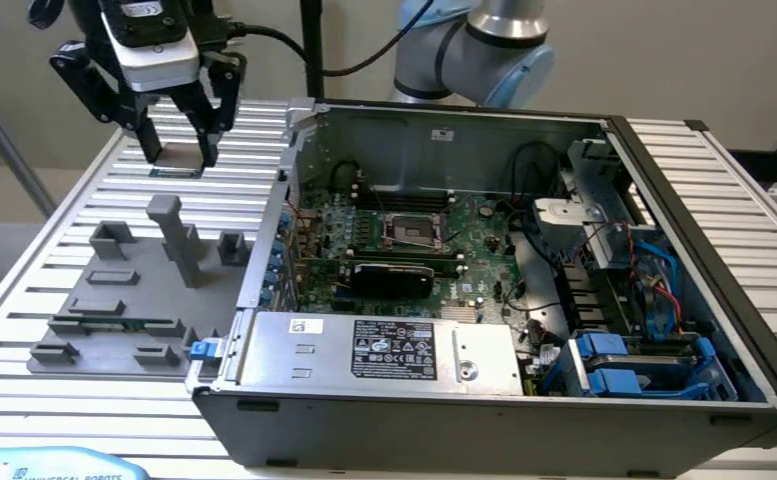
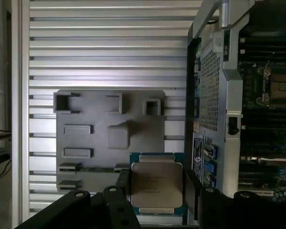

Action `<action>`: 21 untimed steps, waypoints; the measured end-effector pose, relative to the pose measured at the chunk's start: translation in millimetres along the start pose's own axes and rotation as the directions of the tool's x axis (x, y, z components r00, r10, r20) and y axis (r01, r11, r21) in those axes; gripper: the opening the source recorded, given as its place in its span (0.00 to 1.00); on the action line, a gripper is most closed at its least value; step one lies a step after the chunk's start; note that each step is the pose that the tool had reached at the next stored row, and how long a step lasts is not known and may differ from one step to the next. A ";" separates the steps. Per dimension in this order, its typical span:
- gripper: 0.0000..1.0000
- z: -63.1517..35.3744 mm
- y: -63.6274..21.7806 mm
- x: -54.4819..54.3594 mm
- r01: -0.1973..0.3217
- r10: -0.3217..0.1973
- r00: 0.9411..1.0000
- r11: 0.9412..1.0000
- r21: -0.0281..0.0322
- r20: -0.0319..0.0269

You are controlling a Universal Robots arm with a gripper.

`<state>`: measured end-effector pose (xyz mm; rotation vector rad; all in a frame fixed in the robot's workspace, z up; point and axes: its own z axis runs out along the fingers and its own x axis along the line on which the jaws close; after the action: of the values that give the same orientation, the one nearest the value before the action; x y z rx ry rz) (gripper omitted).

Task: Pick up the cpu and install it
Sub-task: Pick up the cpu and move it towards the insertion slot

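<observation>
Ribbed table [image 1: 41, 300], open PC case [image 1: 708, 200]: cpu [image 2: 156, 185] lifted, not yet installed.
Gripper [image 1: 179, 158] fingers [image 2: 192, 188] stand wide, clamped on the chip's two edges, so it sits flat between them. Grey fixture plate [image 2: 109, 138] lies below, past the fingertips. Motherboard socket [image 1: 412, 232] looks empty.

On my screen an open computer case [image 1: 495, 425] lies on the slatted aluminium table [image 1: 81, 400]. Its green motherboard [image 1: 475, 235] is exposed, with a silver power supply [image 1: 388, 350] and blue drive caddies [image 1: 628, 365] along the front. Just beside the case sits a grey fixture plate [image 1: 121, 300] carrying a green memory stick [image 1: 111, 324].
</observation>
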<state>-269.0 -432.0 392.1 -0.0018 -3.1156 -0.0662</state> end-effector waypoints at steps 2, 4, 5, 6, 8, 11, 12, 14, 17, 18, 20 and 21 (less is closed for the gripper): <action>0.55 -0.3 0.0 -9.1 0.000 0.000 1.000 1.000 -0.001 0.000; 0.55 -0.5 0.1 -18.1 0.000 0.000 1.000 1.000 -0.001 0.000; 0.55 -0.6 0.2 -22.6 0.000 0.000 1.000 1.000 -0.002 -0.001; 0.55 -0.7 0.2 -27.1 0.000 0.000 1.000 1.000 -0.002 -0.001; 0.55 -1.0 0.3 -36.5 0.000 0.000 1.000 1.000 -0.003 -0.001; 0.55 -1.3 0.4 -50.0 0.000 0.000 1.000 1.000 -0.004 -0.002; 0.55 -1.4 0.4 -54.5 0.000 0.000 1.000 1.000 -0.005 -0.002; 0.55 -1.6 0.5 -63.5 0.000 0.000 1.000 1.000 -0.006 -0.002; 0.55 -1.9 0.7 -77.3 0.000 0.000 1.000 1.000 -0.008 -0.002; 0.55 -2.1 0.8 -81.8 0.000 0.000 1.000 1.000 -0.008 -0.003; 0.55 -2.2 1.2 -90.8 0.000 0.000 1.000 1.000 -0.009 -0.003; 0.55 -2.3 1.5 -95.6 0.000 0.000 1.000 1.000 -0.009 -0.003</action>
<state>-173.4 -430.7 392.0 -0.0017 -3.1122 -0.0808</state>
